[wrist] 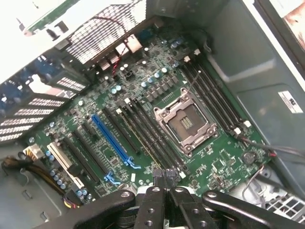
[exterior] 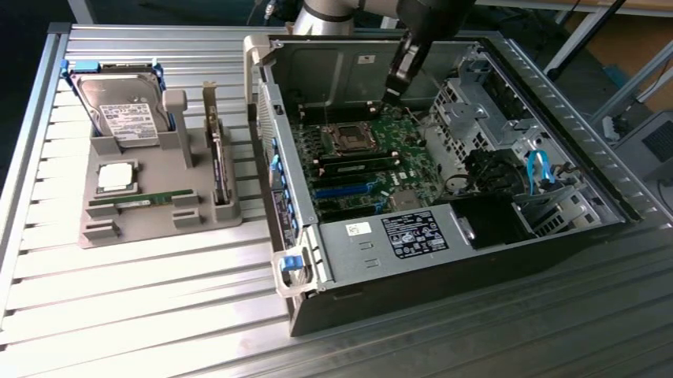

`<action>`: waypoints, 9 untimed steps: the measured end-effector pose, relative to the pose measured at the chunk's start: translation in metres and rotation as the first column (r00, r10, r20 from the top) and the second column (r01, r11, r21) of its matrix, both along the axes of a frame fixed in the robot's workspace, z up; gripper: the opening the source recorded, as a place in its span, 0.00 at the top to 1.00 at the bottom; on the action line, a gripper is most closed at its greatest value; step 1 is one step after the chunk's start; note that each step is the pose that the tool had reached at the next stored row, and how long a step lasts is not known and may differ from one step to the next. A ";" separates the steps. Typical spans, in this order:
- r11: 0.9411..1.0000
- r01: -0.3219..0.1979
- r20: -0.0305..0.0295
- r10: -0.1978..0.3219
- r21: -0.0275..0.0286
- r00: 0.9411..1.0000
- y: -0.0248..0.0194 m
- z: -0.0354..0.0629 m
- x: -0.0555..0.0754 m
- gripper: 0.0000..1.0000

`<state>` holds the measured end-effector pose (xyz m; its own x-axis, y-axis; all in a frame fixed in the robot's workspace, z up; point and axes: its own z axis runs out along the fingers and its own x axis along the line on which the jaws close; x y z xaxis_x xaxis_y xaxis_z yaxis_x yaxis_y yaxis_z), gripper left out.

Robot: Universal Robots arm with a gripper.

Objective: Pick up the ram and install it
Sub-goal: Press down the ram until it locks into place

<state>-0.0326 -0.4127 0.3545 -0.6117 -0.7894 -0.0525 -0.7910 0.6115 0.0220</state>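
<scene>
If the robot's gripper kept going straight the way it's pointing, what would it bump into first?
Probably the green motherboard inside the open computer case. The gripper, shut, points down at the long memory slots beside the empty processor socket. Depth is hard to judge, so the exact spot is uncertain.

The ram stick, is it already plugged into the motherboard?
No, the ram lies in the gray holder tray on the table, outside the open computer case.

We see the computer case (exterior: 442,236) lying open upward, so the motherboard (wrist: 143,129) is reachable from above. The drive cage (exterior: 468,118) and power supply (exterior: 421,232) crowd two sides. On the desk (exterior: 147,307), the ram (exterior: 142,201) lies in a holder (exterior: 158,216), hemmed by a hard drive (exterior: 121,110) and upright card (exterior: 219,157).
</scene>
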 end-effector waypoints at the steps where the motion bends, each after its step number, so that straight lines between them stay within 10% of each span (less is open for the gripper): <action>1: 1.000 0.012 0.000 -0.012 0.000 1.000 0.0000 0.0000 0.000 0.90; 9: 0.988 0.155 0.000 -0.155 0.002 0.988 0.0000 0.0000 0.000 0.90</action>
<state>-0.0326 -0.4127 0.3545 -0.7265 -0.6850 -0.0537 -0.6867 0.7265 0.0232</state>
